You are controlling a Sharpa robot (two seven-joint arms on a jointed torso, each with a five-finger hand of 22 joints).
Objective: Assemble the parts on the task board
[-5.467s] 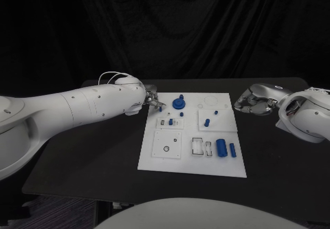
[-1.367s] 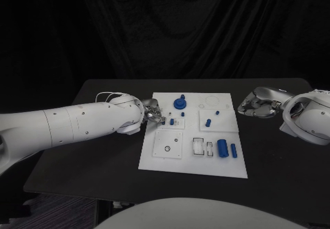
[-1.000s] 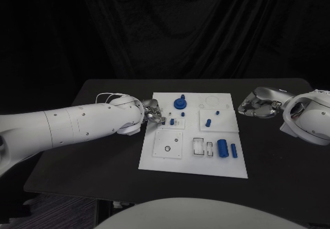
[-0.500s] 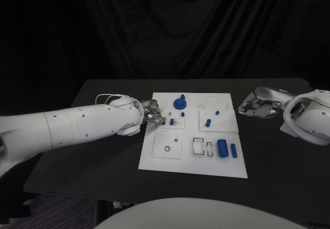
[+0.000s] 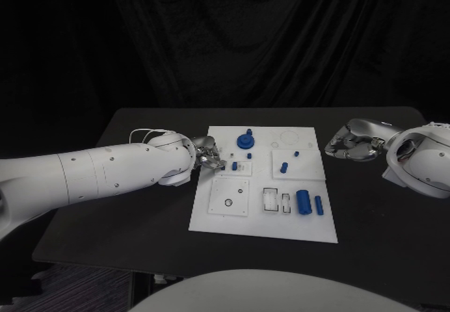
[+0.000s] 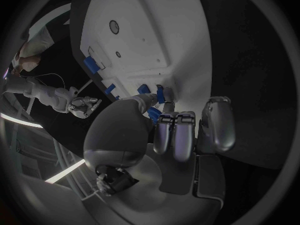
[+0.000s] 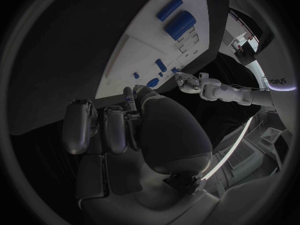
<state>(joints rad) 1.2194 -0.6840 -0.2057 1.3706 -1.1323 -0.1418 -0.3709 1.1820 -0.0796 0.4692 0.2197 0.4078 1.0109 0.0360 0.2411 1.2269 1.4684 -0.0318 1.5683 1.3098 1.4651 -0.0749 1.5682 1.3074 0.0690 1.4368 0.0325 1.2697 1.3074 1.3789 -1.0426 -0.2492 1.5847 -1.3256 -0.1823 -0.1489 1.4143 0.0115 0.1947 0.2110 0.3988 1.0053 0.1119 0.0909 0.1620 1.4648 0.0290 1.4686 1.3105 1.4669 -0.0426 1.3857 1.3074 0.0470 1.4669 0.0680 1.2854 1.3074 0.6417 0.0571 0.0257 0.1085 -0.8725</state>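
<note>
The white task board (image 5: 263, 227) lies in the middle of the table. My left hand (image 5: 208, 158) is at the board's left edge, beside a small plate with a blue peg (image 5: 233, 166). In the left wrist view its fingers (image 6: 175, 135) are curled and pinch a small blue part (image 6: 154, 116) against the thumb, just over the board (image 6: 156, 30). My right hand (image 5: 350, 144) hovers off the board's right edge with its fingers (image 7: 103, 127) curled in on nothing. A blue round part with a knob (image 5: 244, 140) stands at the far side of the board.
Near the board's right front lie a thick blue cylinder (image 5: 303, 201) and a thinner one (image 5: 318, 205). Another blue peg (image 5: 282, 167) stands on a square plate mid-board. A plate with a round hole (image 5: 228, 203) sits at the left front. Black table surrounds the board.
Since the earliest frame my left hand has come nearer along the board's left edge, and the small blue peg near the far-left corner is gone from there. The right hand has hardly moved.
</note>
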